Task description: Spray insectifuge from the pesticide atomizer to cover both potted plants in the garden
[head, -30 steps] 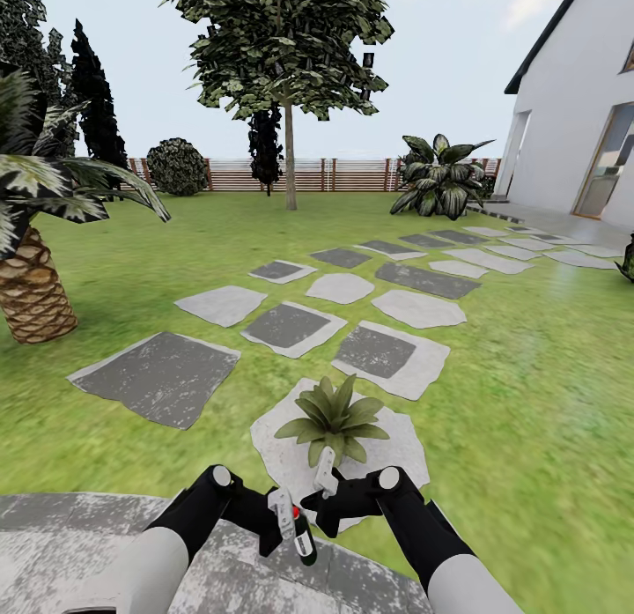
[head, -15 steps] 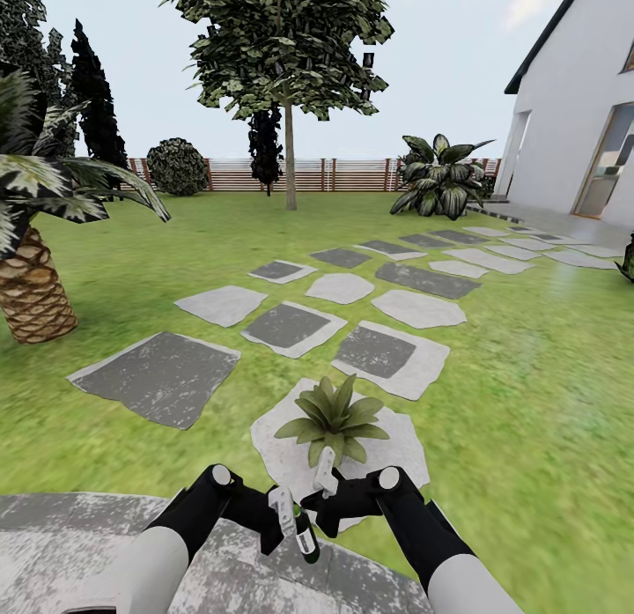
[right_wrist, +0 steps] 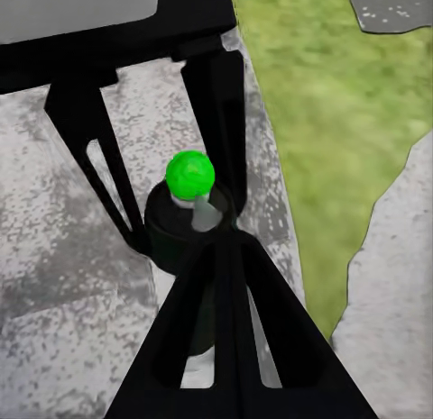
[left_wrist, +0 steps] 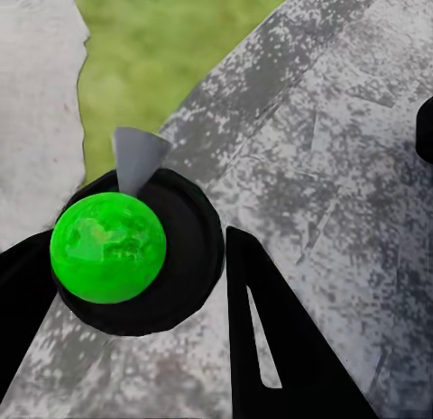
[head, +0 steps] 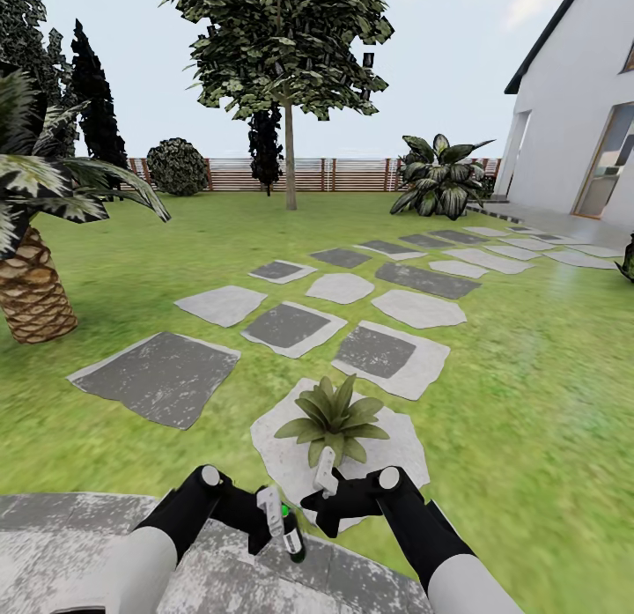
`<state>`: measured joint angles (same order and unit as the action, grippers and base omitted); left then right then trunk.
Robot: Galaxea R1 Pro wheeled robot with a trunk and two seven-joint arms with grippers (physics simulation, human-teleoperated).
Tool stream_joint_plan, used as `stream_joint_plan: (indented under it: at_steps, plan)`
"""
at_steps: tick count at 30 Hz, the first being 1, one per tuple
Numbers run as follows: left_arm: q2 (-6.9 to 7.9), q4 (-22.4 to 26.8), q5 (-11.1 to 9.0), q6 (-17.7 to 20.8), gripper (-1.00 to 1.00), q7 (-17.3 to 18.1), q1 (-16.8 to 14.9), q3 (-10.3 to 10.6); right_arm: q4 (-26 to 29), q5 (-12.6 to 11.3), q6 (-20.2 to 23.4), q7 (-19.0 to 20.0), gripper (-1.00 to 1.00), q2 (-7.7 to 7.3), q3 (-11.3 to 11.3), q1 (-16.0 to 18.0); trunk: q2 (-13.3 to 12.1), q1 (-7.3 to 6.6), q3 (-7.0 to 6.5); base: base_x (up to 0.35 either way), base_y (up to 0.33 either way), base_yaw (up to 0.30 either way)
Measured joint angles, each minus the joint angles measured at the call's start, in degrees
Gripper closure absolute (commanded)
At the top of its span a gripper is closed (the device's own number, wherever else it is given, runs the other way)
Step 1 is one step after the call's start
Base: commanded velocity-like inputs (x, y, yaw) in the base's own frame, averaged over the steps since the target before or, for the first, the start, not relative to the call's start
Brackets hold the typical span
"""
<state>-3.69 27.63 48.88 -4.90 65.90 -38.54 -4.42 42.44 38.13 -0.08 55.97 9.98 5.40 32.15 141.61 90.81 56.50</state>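
The pesticide atomizer [head: 291,536], a slim dark bottle with a bright green ball on top, is in my left gripper [head: 278,521], low over the grey stone patio [head: 79,535]. In the left wrist view the black fingers [left_wrist: 271,338] are shut on either side of the bottle's round top [left_wrist: 185,257]. My right gripper [head: 324,475] is shut and empty, just right of the bottle and pointing towards it [right_wrist: 185,225]. One potted plant [head: 335,416], a low rosette of green leaves, sits on a pale slab straight ahead of both grippers in the garden.
Stepping stones [head: 286,325] run across the lawn towards the white house [head: 572,112]. A palm trunk [head: 31,288] stands at the left, a tree [head: 289,77] and a broad-leaved bush [head: 440,178] before the slat fence [head: 352,175]. Another dark plant [head: 628,260] shows at the right edge.
My left gripper with the atomizer has shifted slightly left and lower. The spot on the bottle's top, red a second ago, is now bright green. The right arm is still.
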Motion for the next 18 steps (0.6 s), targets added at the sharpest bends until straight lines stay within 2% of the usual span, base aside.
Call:
stream_joint_plan:
  at_steps: [3, 7, 13, 15, 16, 18]
  plan:
    - [1.89, 0.0, 0.2, 0.0, 1.0, 0.0, 0.0, 0.0, 0.0, 0.0, 0.0, 0.0, 1.0, 0.0, 0.0, 0.0, 0.0, 0.0, 0.0, 0.0, 0.0, 0.0]
    - [6.25, 0.0, 0.5, 0.0, 1.0, 0.0, 0.1, 0.5, 0.0, 0.0, 0.0, 0.0, 1.0, 0.0, 0.0, 0.0, 0.0, 0.0, 0.0, 0.0, 0.0, 0.0]
    - [11.63, -0.3, 0.5, 0.0, 1.0, 0.0, 0.2, 0.6, -0.3, 0.2, 0.0, -0.3, 1.0, 0.0, -0.2, 0.0, 0.0, 0.0, 0.0, 0.0, 0.0, 0.0]
    - [12.87, -0.3, 0.4, 0.0, 1.0, 0.0, 0.2, 0.5, -1.0, 0.2, -0.1, -0.4, 1.0, 0.0, -0.3, 0.0, 0.0, 0.0, 0.0, 0.0, 0.0, 0.0]
    - [14.09, -0.4, 0.4, 0.0, 1.0, 0.0, 0.2, 0.5, -2.3, 0.3, -0.1, -0.5, 1.0, 0.0, -0.5, 0.0, 0.0, 0.0, 0.0, 0.0, 0.0, 0.0]
    - [14.9, -0.6, 0.3, 0.1, 1.0, 0.0, 0.3, 0.3, -4.1, 0.3, -0.2, -2.6, 1.0, 0.0, -0.7, 0.0, 0.0, 0.0, 0.0, 0.0, 0.0, 0.0]
